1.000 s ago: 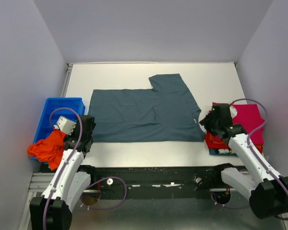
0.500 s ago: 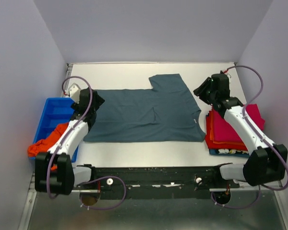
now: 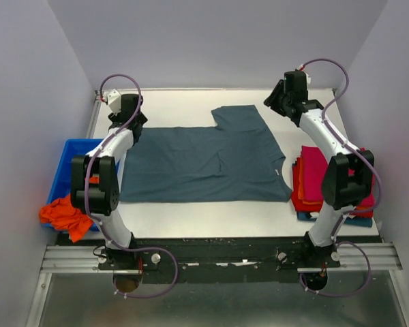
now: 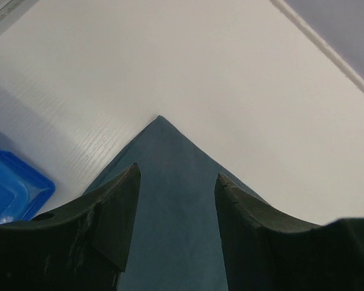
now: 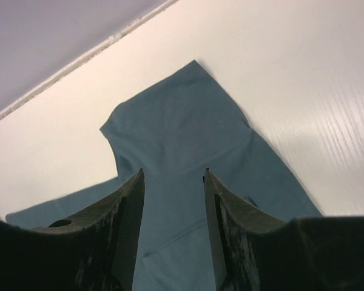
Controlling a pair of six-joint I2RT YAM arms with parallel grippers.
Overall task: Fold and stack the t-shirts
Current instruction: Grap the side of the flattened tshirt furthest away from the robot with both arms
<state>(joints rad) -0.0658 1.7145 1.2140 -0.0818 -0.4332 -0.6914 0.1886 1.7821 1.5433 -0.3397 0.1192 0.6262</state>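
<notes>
A slate grey-blue t-shirt (image 3: 204, 160) lies flat in the middle of the table, one sleeve pointing to the back. My left gripper (image 3: 131, 127) is open and empty above its far left corner (image 4: 161, 130). My right gripper (image 3: 276, 107) is open and empty above the sleeve (image 5: 179, 121) at the back right. A stack of folded shirts, magenta-pink (image 3: 315, 170) on red (image 3: 298, 194), lies at the right edge. A bright orange shirt (image 3: 65, 212) hangs over the blue bin's near end.
A rigid blue plastic bin (image 3: 71, 163) stands at the table's left edge; its corner shows in the left wrist view (image 4: 12, 188). White walls close the table at the back and both sides.
Both arms have swung from the near edge out to the far side of the table. The left gripper went to the shirt's far left corner, the right one to the sleeve.
</notes>
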